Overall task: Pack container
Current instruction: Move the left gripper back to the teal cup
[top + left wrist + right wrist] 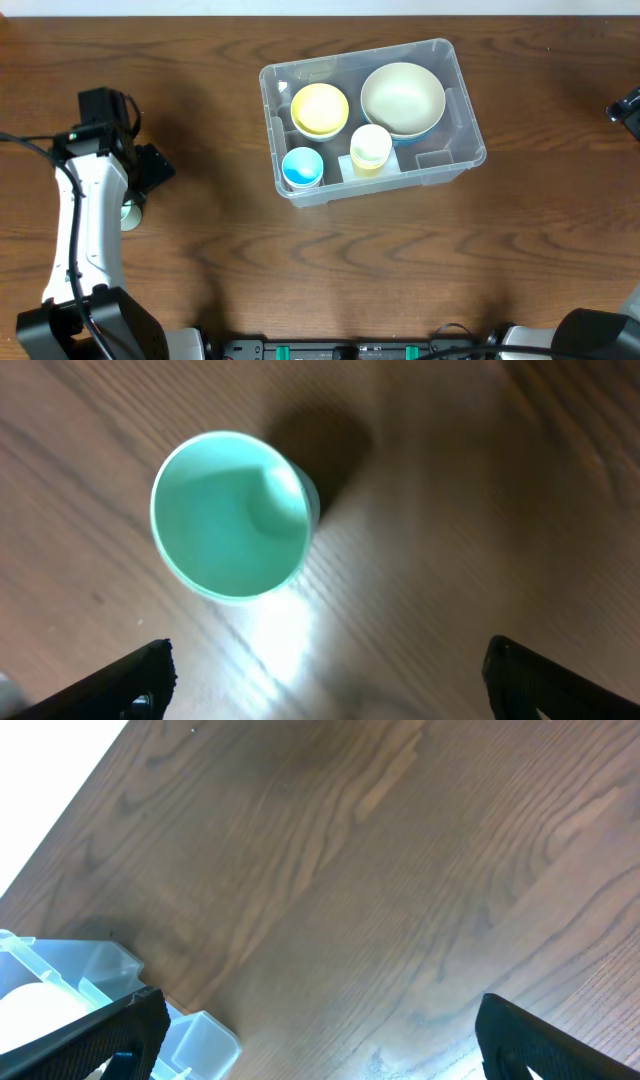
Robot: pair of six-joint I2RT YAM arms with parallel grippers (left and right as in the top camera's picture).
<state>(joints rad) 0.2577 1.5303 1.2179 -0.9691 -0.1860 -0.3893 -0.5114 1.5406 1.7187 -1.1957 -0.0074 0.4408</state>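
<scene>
When checked from overhead, found container [370, 120] well off to the right of left gripper [145, 180], holding yellow bowl [319, 108], cream bowl [402, 95], blue cup [302, 167] and yellow cup [370, 148]. Noted right gripper [625, 105] at frame edge, well apart from container. Left wrist: saw jaws spread wide and empty, green cup [230, 515] upright just ahead of fingertips [130, 680], untouched. Right wrist: saw jaws wide and empty, container corner just beside one fingertip [110, 1040].
</scene>
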